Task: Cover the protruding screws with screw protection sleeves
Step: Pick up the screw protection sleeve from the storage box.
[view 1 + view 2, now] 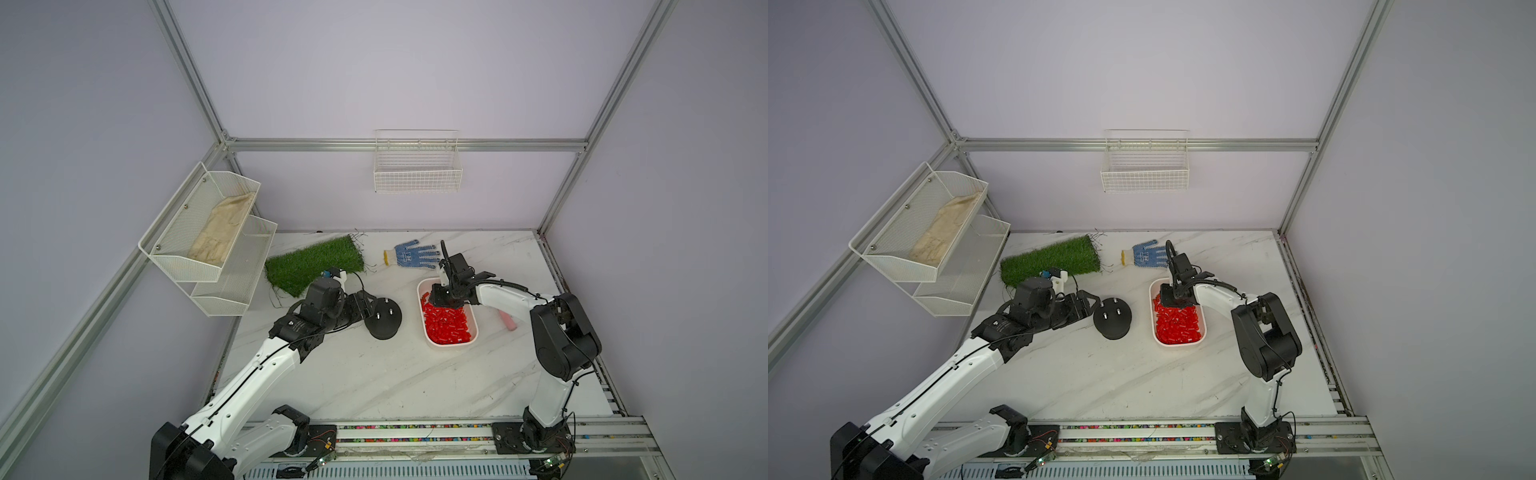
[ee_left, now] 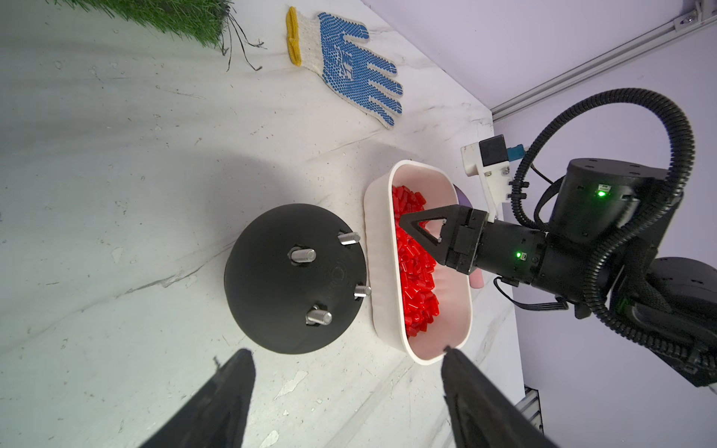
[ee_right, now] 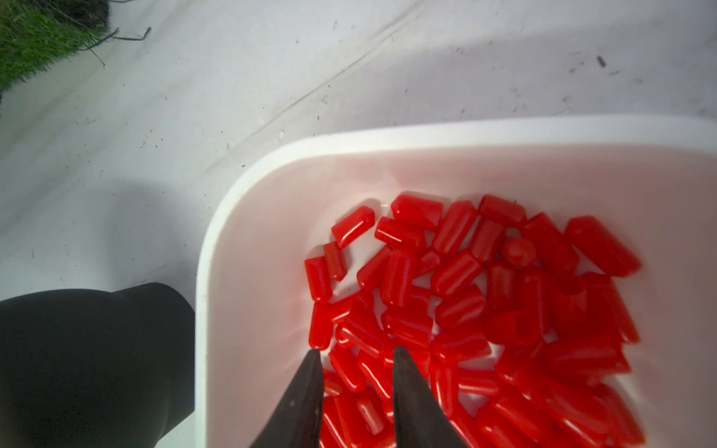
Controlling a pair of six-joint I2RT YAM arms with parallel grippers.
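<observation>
my right hand (image 3: 357, 351) hangs in the white tray (image 3: 217, 240), fingertips (image 3: 306, 388) slightly apart above the red sleeves (image 3: 458, 271) piled inside; i cannot tell whether one is pinched. just beside the tray on the bench (image 1: 374, 374) stands the black dome base (image 2: 271, 240), its four silver screws (image 2: 302, 255) uncovered, with my left hand (image 2: 347, 351) spread wide and empty beyond it.

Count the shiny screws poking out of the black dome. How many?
4 protruding screws on the black dome: two at its edge beside the white tray, two farther from the tray. None looks hidden.
</observation>
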